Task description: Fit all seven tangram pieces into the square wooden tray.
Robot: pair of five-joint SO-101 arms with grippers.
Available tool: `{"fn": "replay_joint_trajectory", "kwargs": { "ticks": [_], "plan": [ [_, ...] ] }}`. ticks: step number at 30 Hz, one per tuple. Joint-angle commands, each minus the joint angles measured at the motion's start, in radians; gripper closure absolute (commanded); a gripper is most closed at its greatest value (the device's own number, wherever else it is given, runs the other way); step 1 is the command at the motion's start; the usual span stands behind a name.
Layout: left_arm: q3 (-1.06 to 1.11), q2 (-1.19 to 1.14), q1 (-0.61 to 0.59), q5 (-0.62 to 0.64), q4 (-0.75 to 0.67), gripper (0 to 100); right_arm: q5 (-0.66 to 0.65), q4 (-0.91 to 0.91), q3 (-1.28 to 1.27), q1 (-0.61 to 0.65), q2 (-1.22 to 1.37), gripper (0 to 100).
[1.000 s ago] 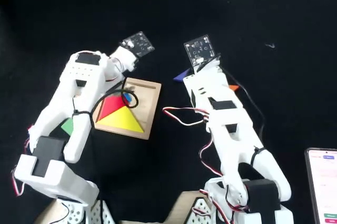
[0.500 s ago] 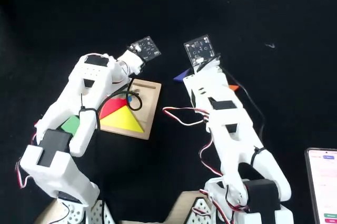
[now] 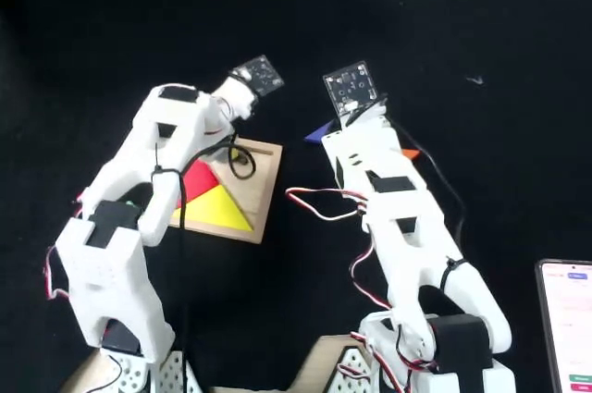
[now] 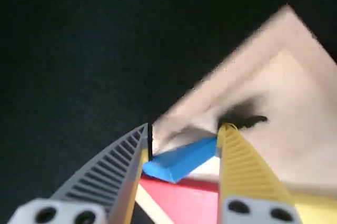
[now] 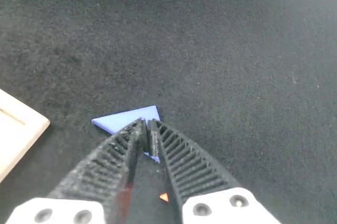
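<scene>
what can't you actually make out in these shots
High view: the left arm covers much of the wooden tray, hiding any pieces under it.
High view: the right arm hides most of the orange piece and one end of the purple triangle.
Left wrist view: the tray is blurred, and the blue piece has an unclear outline.
Right wrist view: the right tool covers part of the triangle.

Both arms were white shells with black motor blocks: left arm, right arm. A square black camera board sat at each wrist. Red and white wires hung off the right arm, a black cable off the left. Left hand: one grey ribbed finger, one yellow. Right hand: black ribbed fingers, white base, dark screw holes.
</scene>
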State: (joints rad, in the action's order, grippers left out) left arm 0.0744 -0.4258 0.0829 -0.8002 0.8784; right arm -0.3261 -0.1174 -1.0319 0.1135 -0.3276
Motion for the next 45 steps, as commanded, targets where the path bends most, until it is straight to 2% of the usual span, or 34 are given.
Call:
{"fn": "replay_joint_trajectory", "kwargs": {
  "ticks": [1,12,25,30,37,41,45],
  "plan": [
    [-0.09,0.018,-0.042,0.058,-0.008,79,0.003,0.023,0.007,0.015,-0.031,98.6],
    [0.001,0.252,-0.085,0.097,-0.015,79,0.003,0.023,0.007,0.015,-0.031,98.6],
    [0.002,0.13,-0.097,0.089,-0.008,79,0.003,0.023,0.007,0.015,-0.031,98.6],
    [-0.002,0.132,-0.097,0.048,0.097,79,0.003,0.023,0.007,0.015,-0.031,98.6],
    [-0.001,0.132,-0.117,0.04,0.114,79,0.003,0.023,0.007,0.015,-0.031,98.6],
    [0.013,0.186,-0.117,0.044,0.127,79,0.003,0.023,0.007,0.015,-0.031,98.6],
    [0.127,0.29,-0.062,0.025,0.138,79,0.003,0.023,0.007,0.015,-0.031,98.6]
  ]
}}
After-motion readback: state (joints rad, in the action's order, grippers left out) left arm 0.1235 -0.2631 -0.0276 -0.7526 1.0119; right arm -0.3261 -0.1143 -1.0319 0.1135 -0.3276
